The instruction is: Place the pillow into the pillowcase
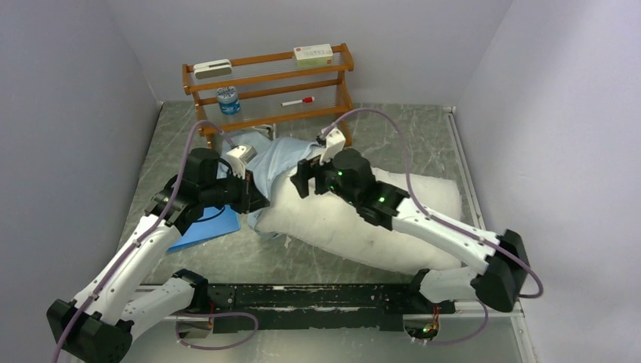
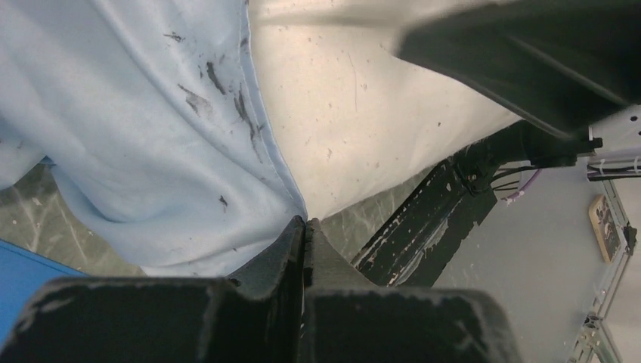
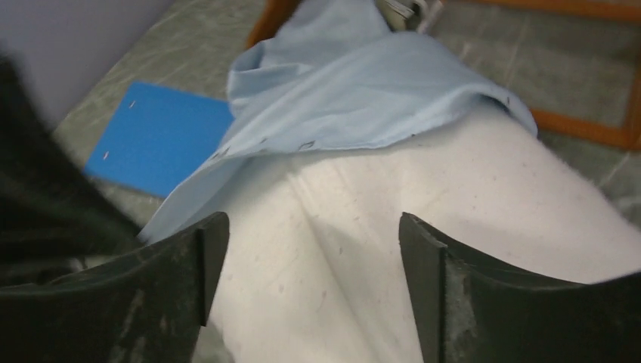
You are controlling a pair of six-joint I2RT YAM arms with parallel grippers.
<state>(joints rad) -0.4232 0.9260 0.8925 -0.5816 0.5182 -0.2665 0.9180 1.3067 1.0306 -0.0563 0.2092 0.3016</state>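
A grey marbled table (image 1: 423, 144), closed in by pale walls, is seen from above, with a wooden rack (image 1: 264, 59) at its far edge. On the rack's shelves a small carton (image 1: 313, 54), a blue jar (image 1: 227, 100) and a red marker (image 1: 298, 100) are kept.

The pillow (image 1: 340, 227) is laid across the middle and right of the table. Only its far-left end is covered by the pillowcase (image 1: 280, 162), and most of it is left bare. A flat blue sheet (image 1: 205, 231) lies beside the pillowcase, to its left.

The left gripper (image 2: 305, 227) is clenched, and the pillowcase hem appears to be pinched at its tips. The right gripper (image 3: 306, 227) is released, its jaws spread above bare pillow with nothing held.

The pillow is judged light, plump and yielding, so it would be squashed rather than lifted by a narrow pinch. A corner or seamed edge is thought best to grasp. The pillowcase is judged thin, limp and easily bunched, so it is best taken at the hem of its mouth.
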